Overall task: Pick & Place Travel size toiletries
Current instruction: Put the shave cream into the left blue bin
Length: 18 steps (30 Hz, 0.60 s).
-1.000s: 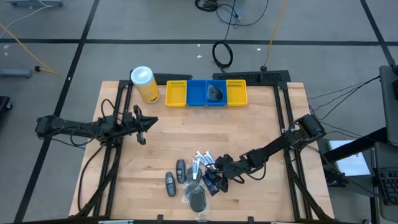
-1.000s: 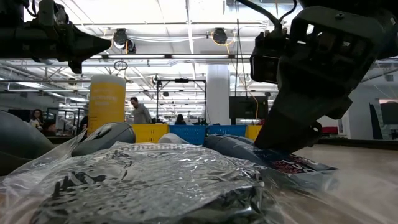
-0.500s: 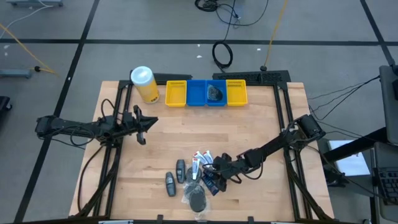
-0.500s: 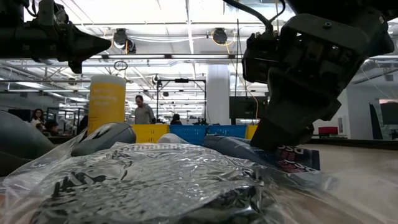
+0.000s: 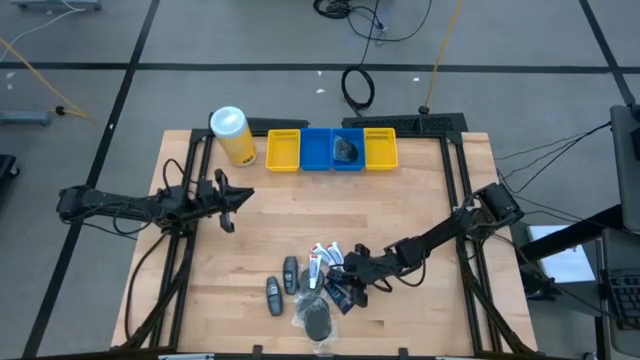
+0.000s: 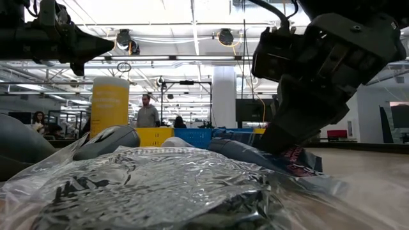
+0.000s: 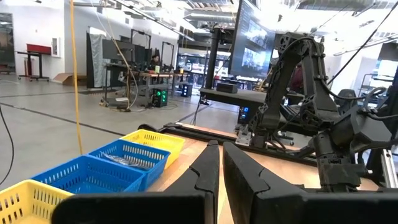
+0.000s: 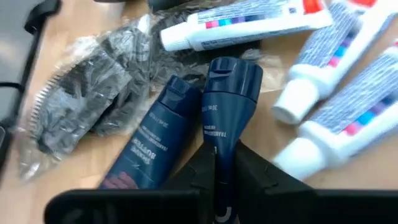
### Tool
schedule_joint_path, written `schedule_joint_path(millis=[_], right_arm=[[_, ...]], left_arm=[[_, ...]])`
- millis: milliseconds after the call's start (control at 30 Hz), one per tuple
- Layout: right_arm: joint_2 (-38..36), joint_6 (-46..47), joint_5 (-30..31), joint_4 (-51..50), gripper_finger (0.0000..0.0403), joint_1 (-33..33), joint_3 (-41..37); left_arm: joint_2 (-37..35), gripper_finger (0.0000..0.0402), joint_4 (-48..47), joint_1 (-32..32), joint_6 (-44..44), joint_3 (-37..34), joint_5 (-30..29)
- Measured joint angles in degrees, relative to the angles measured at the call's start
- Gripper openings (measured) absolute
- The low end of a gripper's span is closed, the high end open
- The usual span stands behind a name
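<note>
The right hand [image 8: 214,163] was down at the near edge of the counter [image 5: 420,210], its two fingers pinched on the flat tail of a dark blue tube [image 8: 227,99] (the cap end pointed away from the wrist). A second dark blue tube [image 8: 152,134] lay touching it, with a bagged black puff [image 8: 87,99] just beyond. White tubes [image 8: 336,93] lay close on the other side. Two dark grey bottles [image 5: 281,284] lay near that cluster. At the far edge stood the yellow and blue bins [image 5: 332,149] and a yellow canister [image 5: 232,135]. The left hand [image 5: 229,203] hung with fingers together, holding nothing, well apart from the toiletries.
</note>
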Motion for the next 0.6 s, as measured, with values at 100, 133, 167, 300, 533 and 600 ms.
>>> schedule_joint_path(millis=[100,133,167,300,533,600], right_arm=[[-1.6,-0.9,0.6,-0.6,0.0028,-0.3,-0.1],[-2.4,-1.6,0.6,-1.3,0.0033,-0.3,-0.2],[-3.3,-2.2,0.6,-2.0,0.0035,-0.4,-0.3],[-7.3,-5.3,1.7,-1.5,0.0036,-0.8,-0.1],[-13.2,-11.3,1.9,-1.5,0.0027,-3.4,-0.1],[-14.4,-13.0,1.8,-1.9,0.0029,-4.0,-0.1]], left_arm=[[0.0,0.0021,0.0,0.0,-0.2,0.0,0.0],[0.0,0.0021,0.0,0.0,-0.3,0.0,0.0],[0.0,0.0021,0.0,0.0,-0.5,0.0,0.0],[0.0,0.0021,0.9,0.0,-2.3,0.0,1.7],[1.8,0.0021,4.9,0.0,-5.8,0.0,6.7],[3.4,0.0021,6.2,-0.1,-5.9,0.0,6.9]])
